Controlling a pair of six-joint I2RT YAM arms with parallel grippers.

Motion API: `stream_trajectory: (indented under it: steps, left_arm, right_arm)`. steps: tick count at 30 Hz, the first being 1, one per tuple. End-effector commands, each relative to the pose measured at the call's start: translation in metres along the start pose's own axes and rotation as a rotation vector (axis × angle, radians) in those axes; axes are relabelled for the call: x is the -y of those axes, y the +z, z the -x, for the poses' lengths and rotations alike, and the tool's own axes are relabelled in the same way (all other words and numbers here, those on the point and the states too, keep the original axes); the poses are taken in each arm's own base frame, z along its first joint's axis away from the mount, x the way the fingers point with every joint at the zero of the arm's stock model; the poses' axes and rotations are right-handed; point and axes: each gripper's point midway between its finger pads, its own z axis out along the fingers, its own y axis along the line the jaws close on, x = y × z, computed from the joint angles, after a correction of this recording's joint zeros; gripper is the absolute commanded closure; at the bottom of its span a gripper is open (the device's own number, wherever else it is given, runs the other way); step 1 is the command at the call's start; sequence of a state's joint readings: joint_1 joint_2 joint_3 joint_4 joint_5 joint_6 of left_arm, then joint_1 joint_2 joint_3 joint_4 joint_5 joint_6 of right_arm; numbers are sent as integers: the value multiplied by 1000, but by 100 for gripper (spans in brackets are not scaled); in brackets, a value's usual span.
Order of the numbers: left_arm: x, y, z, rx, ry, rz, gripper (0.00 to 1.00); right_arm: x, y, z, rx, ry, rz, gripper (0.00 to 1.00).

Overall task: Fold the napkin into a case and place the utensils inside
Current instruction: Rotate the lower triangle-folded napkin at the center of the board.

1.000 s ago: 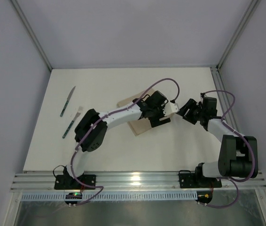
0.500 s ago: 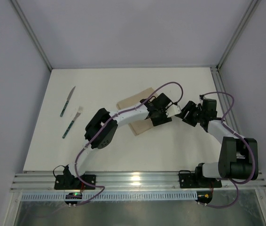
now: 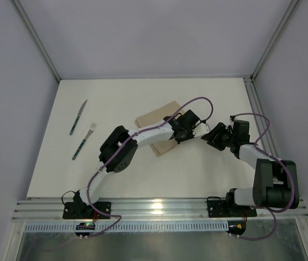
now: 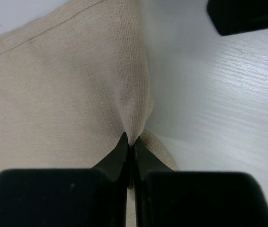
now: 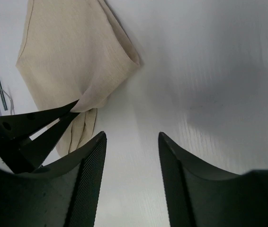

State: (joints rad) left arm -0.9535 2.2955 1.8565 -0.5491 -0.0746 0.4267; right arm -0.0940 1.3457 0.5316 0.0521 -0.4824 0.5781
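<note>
1. White desk (image 3: 143,174), grey walls; napkin (image 3: 153,116) lies mid-desk, more uncovered than a second ago.
2. Left pincer (image 4: 130,147), clamped on its edge, has come down: folding underway.
3. Right pincer (image 5: 131,138) is closing, half open, empty.

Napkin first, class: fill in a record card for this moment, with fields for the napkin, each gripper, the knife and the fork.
napkin: beige cloth, folded in layers, lying on the table
left gripper: shut, pinching the napkin's edge
right gripper: open, holding nothing, beside the napkin
knife: on the table, left of the napkin, untouched
fork: near the knife, not touching it
stowed: neither knife nor fork is in the napkin
</note>
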Motion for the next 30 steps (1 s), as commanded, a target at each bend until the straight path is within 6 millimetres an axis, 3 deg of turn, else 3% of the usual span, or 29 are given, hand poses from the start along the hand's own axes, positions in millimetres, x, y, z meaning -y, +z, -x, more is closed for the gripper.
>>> stream_trajectory:
  steps: [1,5,8,10,13,20,24,30]
  left_arm:
    - [-9,-19,12,40,-7,33,100]
    - [-19,-38,22,83,-56,39,100]
    - [-26,-49,26,102,-79,43,100]
    - [-29,-54,26,109,-99,36,100]
    - [-30,-59,27,118,-130,22,100]
    - [-31,-64,25,122,-156,9,100]
    - [-28,-64,25,129,-163,-21,100]
    - [-26,-62,15,122,-170,-24,100]
  right_arm:
    - [-13,0,1,37,50,92,51]
    - [-10,3,-10,49,102,97,72]
    - [-20,7,-20,42,105,118,80]
    - [-32,14,-35,6,94,137,82]
    - [-50,24,-40,3,97,166,83]
    - [-62,53,-35,27,200,212,88]
    - [-58,71,-37,17,241,201,89]
    - [-40,68,-21,122,243,103,86]
